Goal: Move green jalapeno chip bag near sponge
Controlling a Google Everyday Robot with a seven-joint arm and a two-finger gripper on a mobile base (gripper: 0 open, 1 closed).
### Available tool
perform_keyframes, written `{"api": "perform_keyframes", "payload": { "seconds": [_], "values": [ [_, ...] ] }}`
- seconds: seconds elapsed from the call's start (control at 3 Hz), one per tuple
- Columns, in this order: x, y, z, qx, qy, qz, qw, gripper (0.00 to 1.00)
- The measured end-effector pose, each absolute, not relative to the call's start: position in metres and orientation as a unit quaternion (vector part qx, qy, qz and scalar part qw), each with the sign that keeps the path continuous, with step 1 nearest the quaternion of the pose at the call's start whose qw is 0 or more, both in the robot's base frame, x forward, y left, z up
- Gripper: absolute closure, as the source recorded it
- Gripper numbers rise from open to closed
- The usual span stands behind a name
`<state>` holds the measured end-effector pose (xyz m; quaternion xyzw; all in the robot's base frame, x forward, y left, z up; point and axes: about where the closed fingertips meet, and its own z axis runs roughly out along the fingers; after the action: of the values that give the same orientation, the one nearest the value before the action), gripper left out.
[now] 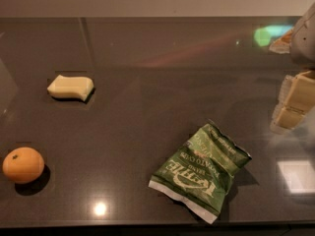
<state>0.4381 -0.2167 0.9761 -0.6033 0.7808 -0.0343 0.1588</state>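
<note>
Green jalapeno chip bag [202, 173] lies flat near the table's front edge, right of centre. It looks light, crinkly, slippery and crushable, so pinch a white sealed end. Its long axis runs from the front edge toward the far-right corner, lettering inverted. Sponge [70, 87] is far-left. Gripper [294, 103] hangs at the right edge, empty and fully open.

We note a glossy, reflective dark tabletop [157, 77], a crinkly green foil chip bag [199, 173], a matt pale-yellow sponge [70, 87], and a matt cream gripper [289, 109] at the right edge.
</note>
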Motion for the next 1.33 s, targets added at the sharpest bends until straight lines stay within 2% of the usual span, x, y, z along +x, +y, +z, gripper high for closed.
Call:
{"api": "perform_keyframes", "payload": {
  "seconds": [0.67,1.33],
  "values": [
    [0.430,-0.206,0.967,-0.634,0.755,-0.024,0.163,0.00],
    [0.409,-0.172,0.919,-0.714,0.683,0.028,0.153,0.00]
  ]
}}
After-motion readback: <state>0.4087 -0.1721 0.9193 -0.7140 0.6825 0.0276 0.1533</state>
